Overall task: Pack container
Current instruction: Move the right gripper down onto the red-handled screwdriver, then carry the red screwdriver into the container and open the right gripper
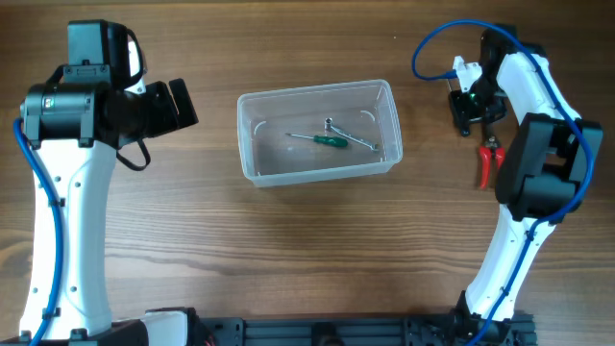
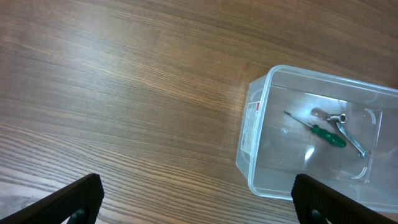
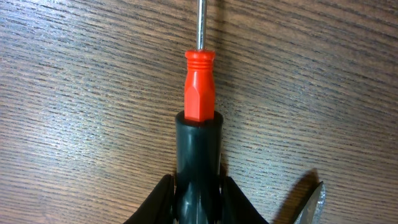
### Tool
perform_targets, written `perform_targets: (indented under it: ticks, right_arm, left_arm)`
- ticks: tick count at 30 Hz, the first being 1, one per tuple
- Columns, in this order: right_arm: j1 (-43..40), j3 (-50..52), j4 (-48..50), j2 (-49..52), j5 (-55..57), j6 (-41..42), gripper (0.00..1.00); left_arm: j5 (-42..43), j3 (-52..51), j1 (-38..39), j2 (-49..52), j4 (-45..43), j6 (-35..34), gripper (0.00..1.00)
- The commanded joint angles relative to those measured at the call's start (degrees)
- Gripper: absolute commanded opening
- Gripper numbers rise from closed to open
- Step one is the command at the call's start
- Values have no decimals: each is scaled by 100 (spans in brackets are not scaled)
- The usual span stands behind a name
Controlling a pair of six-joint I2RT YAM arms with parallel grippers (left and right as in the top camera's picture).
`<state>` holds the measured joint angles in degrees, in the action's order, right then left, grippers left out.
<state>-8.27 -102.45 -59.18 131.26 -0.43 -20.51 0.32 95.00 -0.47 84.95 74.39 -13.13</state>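
The container (image 1: pixel 317 132) sits mid-desk (image 1: pixel 288 250), holding a green-handled screwdriver (image 1: pixel 327 140) and a metal wrench (image 1: pixel 354 137). A white label (image 2: pixel 252 118) on its end wall is too small to read. The left claw (image 2: pixel 196 202) gapes wide and empty, left of the container. At far right, the right claw (image 3: pixel 198 208) is clamped on a red-and-black screwdriver (image 3: pixel 199 81).

Two matching arms on show. The left arm (image 1: pixel 65 231) has a long white link topped by a chunky black joint housing, and a thin blue cable (image 1: pixel 26 159) trails down its side. Its left gripper (image 1: pixel 181 104) is all black, with blunt, squared-off fingers (image 2: pixel 78 198). The right arm (image 1: pixel 507 259) has the same white shell and black joint block, a second blue cable (image 1: pixel 417 56) and a speck of green light (image 1: pixel 473 95).
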Motion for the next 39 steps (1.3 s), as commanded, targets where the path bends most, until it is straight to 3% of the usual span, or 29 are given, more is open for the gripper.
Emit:
perform_targets:
  ticks: [1,8,12,14,20,30,31,32,33,35,39]
  right_arm:
    - [55,-85,-46,9,-339,120,4]
    - [243,-437,46,-1676,-658,-103,4]
    - [1163,-437,-90,-3008,-1316,-1523,4]
    - [1685,-437,-269,-3217,-1432,-2166,4]
    - [2962,-162,-452,-2629,-1427,-3053,4]
    - [3292,20,-396,-393,-1451,-2863,5]
    - [3292,20,-385,-328,-1451,-2802,9]
    - [3292,20,-341,-319,-1451,-2688,20]
    - [3292,20,-319,-319,-1456,-2680,22]
    - [3296,-11,-326,-350,-1447,-2446,42]
    - [3296,-452,-525,-726,-1051,-1521,63]
  left_arm:
    - [26,63,15,-52,0,31,100]
    - [26,63,15,-52,0,31,100]
    - [26,63,15,-52,0,31,100]
    - [26,63,15,-52,0,31,100]
    - [28,63,15,-52,11,31,100]
    - [26,63,15,-52,48,31,100]
    - [26,63,15,-52,48,31,100]
    - [26,63,15,-52,48,31,100]
    - [28,63,15,-52,50,31,100]
    - [26,63,15,-52,50,31,100]
    - [26,63,15,-52,44,31,100]
